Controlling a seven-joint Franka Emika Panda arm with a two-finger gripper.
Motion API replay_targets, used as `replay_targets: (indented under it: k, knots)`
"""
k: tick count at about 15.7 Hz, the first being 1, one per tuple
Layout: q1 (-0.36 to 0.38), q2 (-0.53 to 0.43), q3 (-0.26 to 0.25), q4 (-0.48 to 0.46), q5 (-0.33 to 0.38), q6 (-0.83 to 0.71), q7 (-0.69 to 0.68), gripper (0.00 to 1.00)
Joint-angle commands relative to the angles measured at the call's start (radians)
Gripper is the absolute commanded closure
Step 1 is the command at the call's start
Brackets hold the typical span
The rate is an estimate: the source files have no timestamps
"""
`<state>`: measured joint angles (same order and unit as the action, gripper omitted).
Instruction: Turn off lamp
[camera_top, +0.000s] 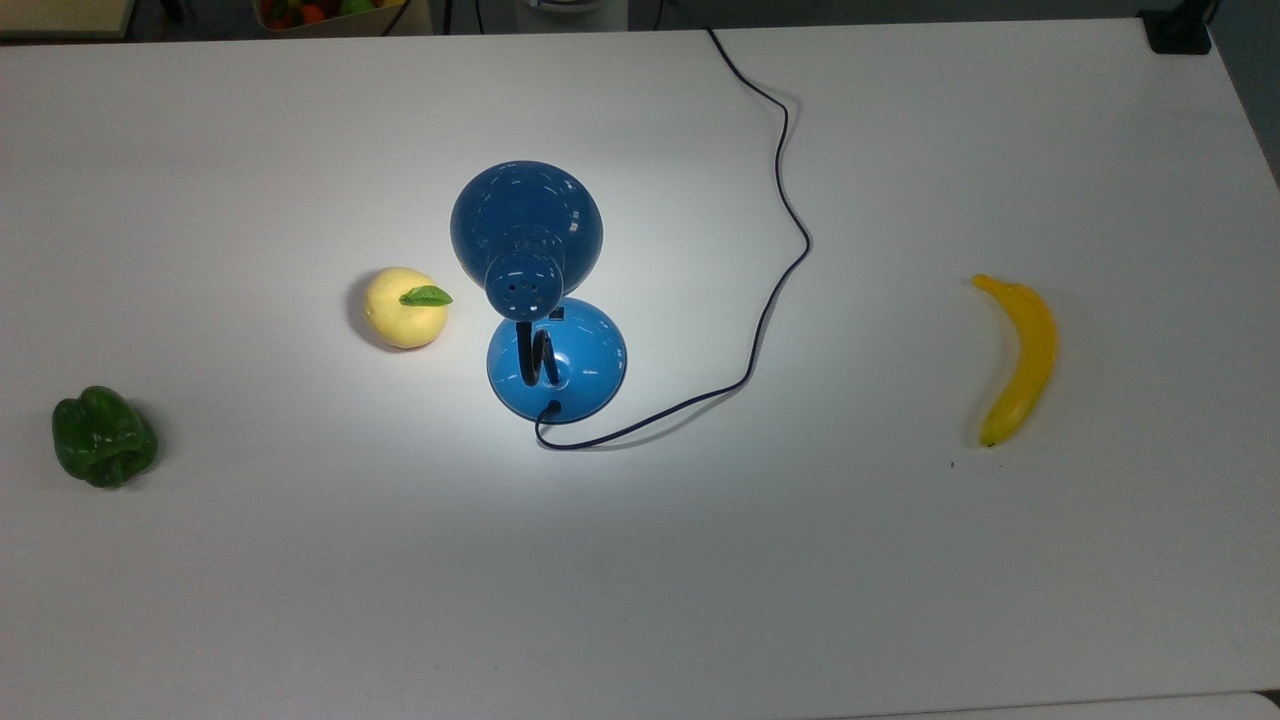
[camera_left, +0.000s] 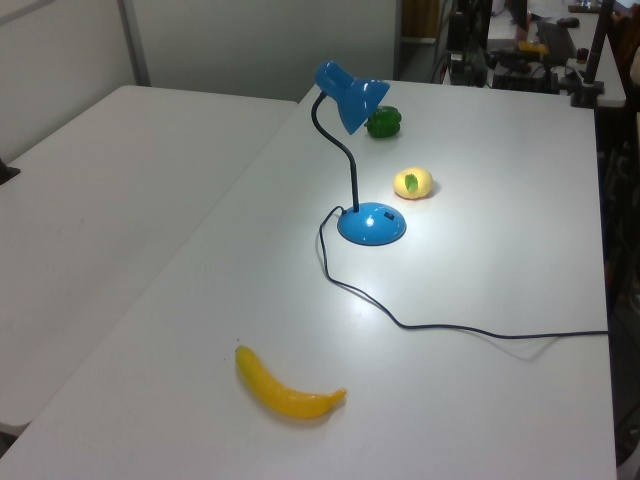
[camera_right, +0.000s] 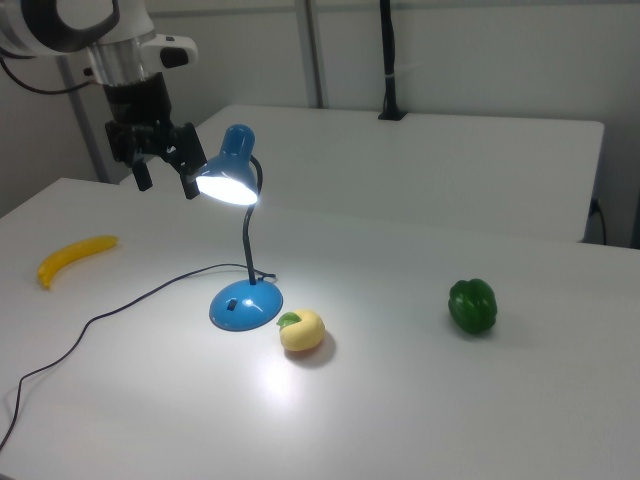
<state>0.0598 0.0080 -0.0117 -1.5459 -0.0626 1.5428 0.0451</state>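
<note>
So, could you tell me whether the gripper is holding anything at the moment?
No, nothing: the gripper hangs open in the air beside the lit lamp, not touching it.

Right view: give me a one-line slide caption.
Open gripper hangs above the table beside the lit lamp; apple by its base.

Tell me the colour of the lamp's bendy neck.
Black; the neck of the lamp shows best in the left view.

The lamp (camera_top: 527, 232) looks like glossy blue enamel, smooth, with reflections. My desk (camera_top: 200, 600) is matt white. The green pepper (camera_top: 103, 437) is shiny; the banana (camera_top: 1020, 360) looks like smooth plastic.
</note>
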Motion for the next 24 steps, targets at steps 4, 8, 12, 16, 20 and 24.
replay_targets:
  k: [4,8,12,16,20,24]
  knots:
    - [0.012,0.004,-0.01,0.01,0.014,-0.03,-0.001,0.0]
    - [0.011,0.006,-0.01,0.01,0.014,-0.029,-0.001,0.0]
    - [0.011,0.004,-0.01,0.0,0.014,-0.026,-0.001,0.0]
    - [0.011,0.003,-0.008,-0.002,0.014,-0.029,-0.005,0.0]
    - [0.005,0.001,-0.008,-0.003,0.015,-0.029,-0.016,0.58]
    - [0.008,0.001,-0.008,-0.011,0.015,-0.018,-0.018,1.0]
